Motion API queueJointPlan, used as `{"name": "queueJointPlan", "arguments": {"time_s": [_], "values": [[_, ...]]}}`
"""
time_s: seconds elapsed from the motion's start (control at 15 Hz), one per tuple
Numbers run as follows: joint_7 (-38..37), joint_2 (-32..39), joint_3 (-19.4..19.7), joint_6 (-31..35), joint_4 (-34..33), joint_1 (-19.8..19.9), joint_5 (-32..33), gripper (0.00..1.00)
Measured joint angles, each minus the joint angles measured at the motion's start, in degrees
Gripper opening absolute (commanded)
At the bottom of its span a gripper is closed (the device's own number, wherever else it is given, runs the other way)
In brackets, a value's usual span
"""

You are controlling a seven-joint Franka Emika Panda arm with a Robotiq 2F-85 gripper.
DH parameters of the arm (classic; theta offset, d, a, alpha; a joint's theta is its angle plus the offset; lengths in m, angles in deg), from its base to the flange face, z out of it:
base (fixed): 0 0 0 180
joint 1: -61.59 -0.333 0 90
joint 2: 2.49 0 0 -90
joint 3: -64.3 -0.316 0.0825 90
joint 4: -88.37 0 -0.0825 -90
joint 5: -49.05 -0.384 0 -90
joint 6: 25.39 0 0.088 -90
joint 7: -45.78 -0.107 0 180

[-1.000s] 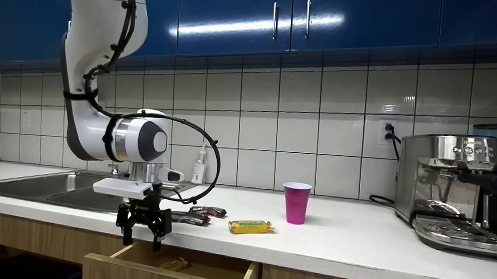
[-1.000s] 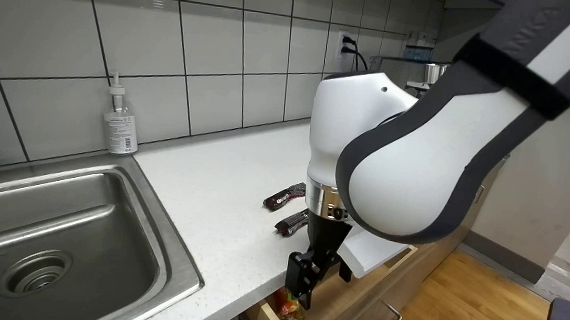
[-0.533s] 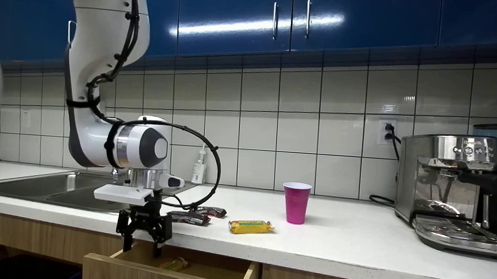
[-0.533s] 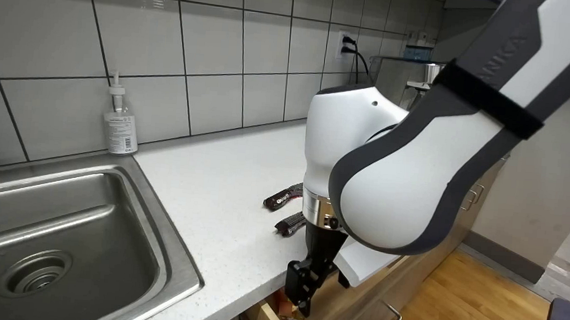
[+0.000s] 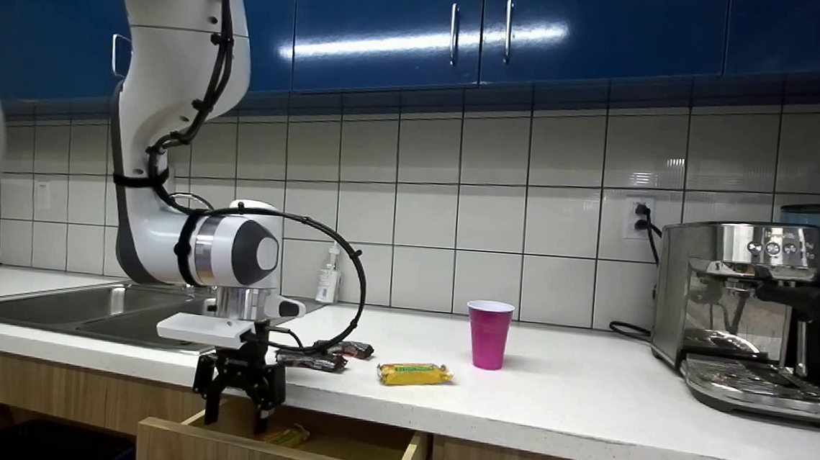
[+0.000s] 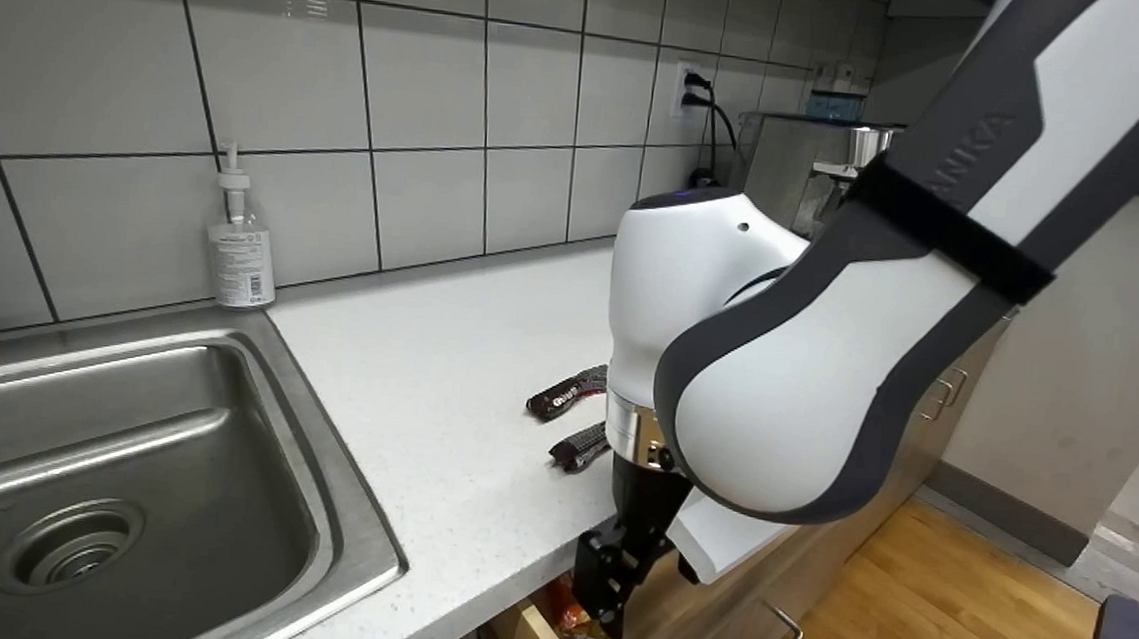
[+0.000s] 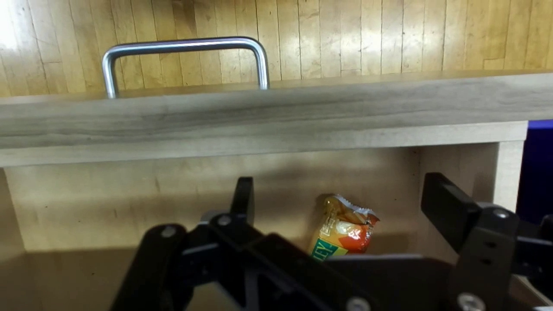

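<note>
My gripper [image 5: 236, 421] points down into the open wooden drawer [image 5: 278, 459], its fingertips below the counter edge. In the wrist view the gripper [image 7: 341, 190] stands wide open, with nothing held between its fingers. A shiny orange, red and green wrapped snack [image 7: 345, 229] lies on the drawer floor and shows in the gap between the fingers; its lower part is hidden behind the gripper's linkage. In an exterior view this snack [image 5: 291, 435] is just right of the fingertips. From the sink side the gripper [image 6: 650, 598] partly covers the same snack [image 6: 577, 616].
On the counter lie a yellow packet [image 5: 414, 374] and dark wrapped bars [image 6: 566, 392], with a pink cup [image 5: 489, 336] behind. A coffee machine [image 5: 743, 318] stands right. A sink [image 6: 367, 556] and soap bottle [image 6: 241, 261] are beside the arm. The drawer front has a metal handle [image 7: 181, 46].
My open gripper has come down, so the fingertips are lower into the drawer and nearer the snack there. The snack, drawer and counter items have not moved.
</note>
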Motion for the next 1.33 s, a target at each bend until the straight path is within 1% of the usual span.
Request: {"name": "queueJointPlan", "arguments": {"time_s": [0.4, 1.33], "values": [[0.2, 1.3, 0.3, 0.2, -0.5, 0.0, 0.0, 1.0], [2.2, 1.6, 0.0, -0.1, 0.1, 0.0, -1.4, 1.0]]}}
